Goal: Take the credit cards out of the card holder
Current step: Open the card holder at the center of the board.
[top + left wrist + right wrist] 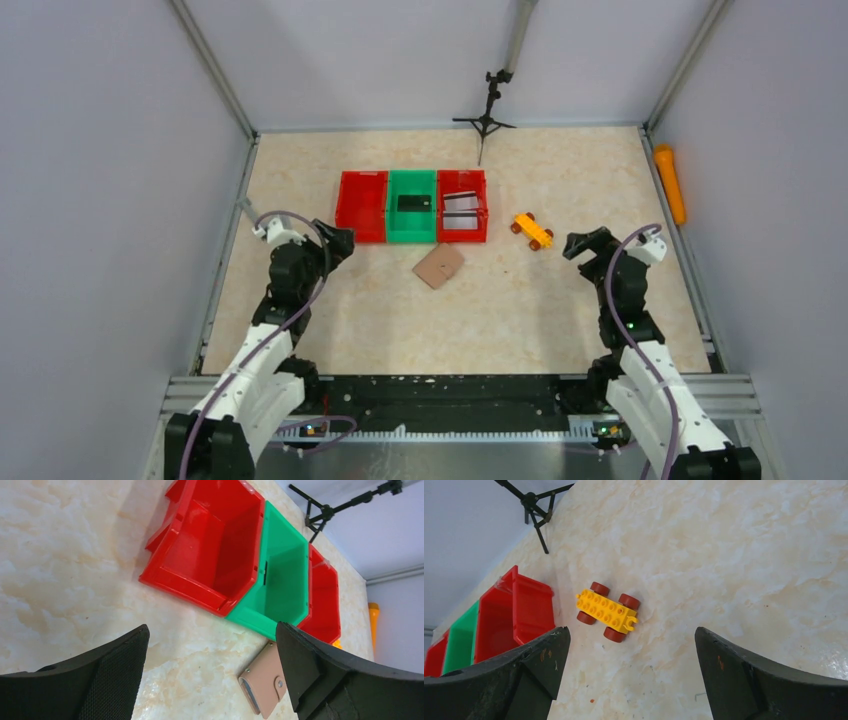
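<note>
Hanging wide open and empty, the left gripper (pixel 335 243) sits beside the left red bin (pixel 361 205). The tan card holder (pixel 439 265), folded shut with a snap tab, lies flat just in front of the green bin (pixel 412 228) and right red bin (pixel 462 232). Credit cards (pixel 460 208) lie inside both. Bare table (pixel 480 310) all round the holder. Yellow toy car (pixel 532 230) next, then the right gripper (pixel 580 246), also spread wide, holding nothing.

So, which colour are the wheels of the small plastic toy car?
Dark red wheels under a yellow studded body; clearest in the right wrist view.
</note>
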Controlling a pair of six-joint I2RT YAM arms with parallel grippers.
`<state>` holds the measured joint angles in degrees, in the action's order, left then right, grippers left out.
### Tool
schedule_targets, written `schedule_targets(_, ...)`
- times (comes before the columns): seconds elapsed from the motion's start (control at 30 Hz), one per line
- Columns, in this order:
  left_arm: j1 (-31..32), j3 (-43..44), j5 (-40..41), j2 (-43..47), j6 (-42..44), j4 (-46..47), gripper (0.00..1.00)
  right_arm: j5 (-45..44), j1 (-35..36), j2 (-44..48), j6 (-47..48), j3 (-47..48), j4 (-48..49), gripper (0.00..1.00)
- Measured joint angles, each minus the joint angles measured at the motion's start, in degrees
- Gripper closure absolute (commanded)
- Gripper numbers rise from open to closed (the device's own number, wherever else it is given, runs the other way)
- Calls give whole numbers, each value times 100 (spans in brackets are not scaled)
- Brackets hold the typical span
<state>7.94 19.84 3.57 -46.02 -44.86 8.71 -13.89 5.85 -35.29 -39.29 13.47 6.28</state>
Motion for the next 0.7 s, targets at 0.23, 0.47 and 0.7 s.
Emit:
schedule_targets(0.23, 2, -116, -614, -184, 380, 522, 1, 160, 0, -387, -35, 0, 223, 1)
schedule_targets(0.47, 1014, 166, -667, -1154, 1174, 557, 2, 634, 0, -793, -17, 0, 520, 2)
schedule_targets(0.7, 1915, 955, -535, -2124, 1899, 468, 10, 1250, 0, -1145, 120, 0, 872, 6)
